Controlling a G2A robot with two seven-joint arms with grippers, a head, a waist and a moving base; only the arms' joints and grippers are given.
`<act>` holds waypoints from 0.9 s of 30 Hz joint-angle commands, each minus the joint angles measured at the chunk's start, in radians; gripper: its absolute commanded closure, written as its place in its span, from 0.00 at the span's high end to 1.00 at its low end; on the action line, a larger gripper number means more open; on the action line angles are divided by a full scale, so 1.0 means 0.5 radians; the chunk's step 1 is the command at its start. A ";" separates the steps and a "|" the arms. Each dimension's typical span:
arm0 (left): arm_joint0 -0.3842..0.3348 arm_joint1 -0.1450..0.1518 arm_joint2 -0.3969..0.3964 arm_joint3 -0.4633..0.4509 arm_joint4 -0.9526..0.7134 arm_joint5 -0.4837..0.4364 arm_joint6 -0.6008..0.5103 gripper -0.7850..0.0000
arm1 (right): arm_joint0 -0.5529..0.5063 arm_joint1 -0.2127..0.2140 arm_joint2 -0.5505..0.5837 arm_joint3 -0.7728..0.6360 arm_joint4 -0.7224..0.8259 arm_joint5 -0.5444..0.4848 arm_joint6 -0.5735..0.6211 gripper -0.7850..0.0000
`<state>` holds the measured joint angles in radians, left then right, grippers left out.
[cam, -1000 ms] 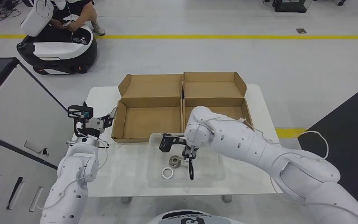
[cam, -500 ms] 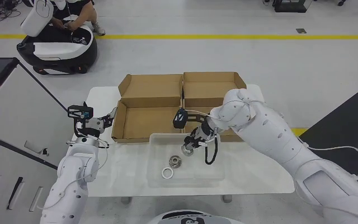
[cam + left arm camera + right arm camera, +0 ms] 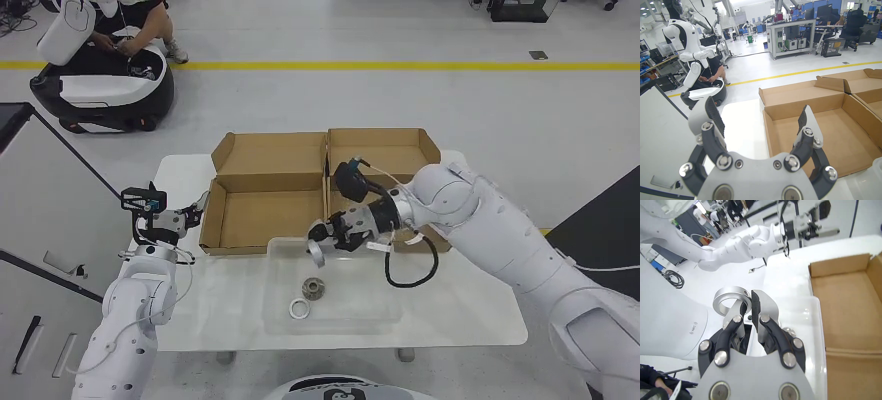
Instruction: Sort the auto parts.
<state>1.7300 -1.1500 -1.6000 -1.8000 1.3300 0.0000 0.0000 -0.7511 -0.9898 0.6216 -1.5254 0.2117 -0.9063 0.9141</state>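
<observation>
Right wrist view: my right gripper pinches the metal ring by one wall only, above the tray's 12 o'clock rim. Risk: with so thin a grip the ring may pivot or slip, dropping short of the cardboard box at 11 o'clock. Left gripper gapes, empty.

White table, frame centre. On it: 2 open cardboard boxes, left box & right box, side by side, upper centre; clear plastic tray just below, poss. touching them.

Pale floor — yellow line
</observation>
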 commanded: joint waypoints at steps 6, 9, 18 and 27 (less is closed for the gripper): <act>0.000 0.000 0.000 0.000 0.000 0.000 0.000 1.00 | 0.187 0.049 -0.130 -0.083 0.321 -0.212 -0.212 0.00; 0.000 0.000 0.000 0.000 0.000 0.000 0.000 1.00 | 0.167 0.048 -0.095 -0.163 0.426 -0.212 -0.212 0.00; 0.000 0.000 0.000 0.000 0.000 0.000 0.000 1.00 | 0.164 0.048 -0.087 -0.163 0.376 -0.212 -0.212 0.00; 0.000 0.000 0.000 0.000 0.000 0.000 0.000 1.00 | 0.084 0.059 0.036 -0.146 0.367 -0.180 -0.394 0.00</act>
<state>1.7300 -1.1500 -1.6000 -1.8000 1.3300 0.0000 0.0000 -0.6994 -0.9619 0.6242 -1.6018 0.3836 -0.9884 0.7378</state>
